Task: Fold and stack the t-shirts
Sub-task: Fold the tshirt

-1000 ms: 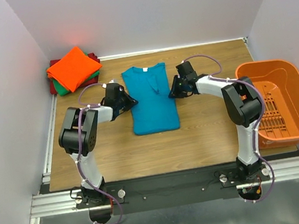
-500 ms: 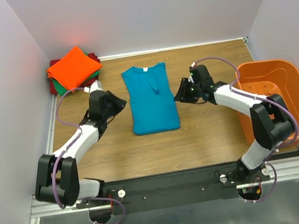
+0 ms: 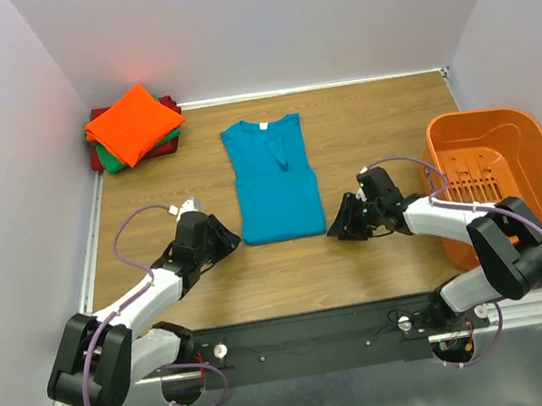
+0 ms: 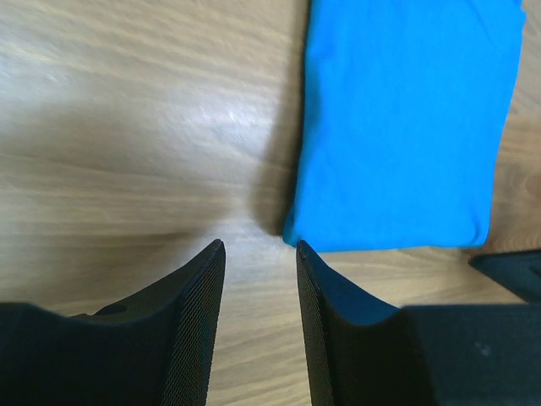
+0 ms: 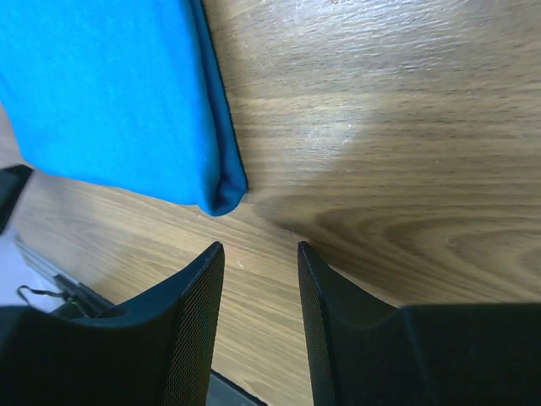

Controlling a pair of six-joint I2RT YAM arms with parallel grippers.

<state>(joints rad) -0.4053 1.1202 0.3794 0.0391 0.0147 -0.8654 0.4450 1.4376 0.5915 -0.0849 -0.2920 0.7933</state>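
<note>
While the overhead camera looks down on the bench, the teal-blue t-shirt lies flat at its middle, folded into a long strip with the collar toward the far wall. The left hand sits low over the wood just beside the shirt's near left corner. The right hand sits just beside the near right corner. Only bare wood separates each hand from the cloth. In the far left corner folded shirts are stacked against the wall: an orange t-shirt on top, a green t-shirt peeping out below it, and a dark red t-shirt underneath. An orange slotted basket stands at the bench's right edge, well apart from the teal-blue t-shirt and close beside the right arm.

From the left wrist, the left hand's two black fingers stand apart with bare wood in the gap, gripping nothing. The shirt's corner lies just ahead of the right-side fingertip and casts a shadow on the wood; whether they touch cannot be told. A dark part juts in at the right edge, beyond the shirt's other corner.

From the right wrist, the right hand's fingers are likewise spread and empty. The shirt's thick folded corner lies just ahead of the left-side fingertip, a strip of wood between them.
</note>
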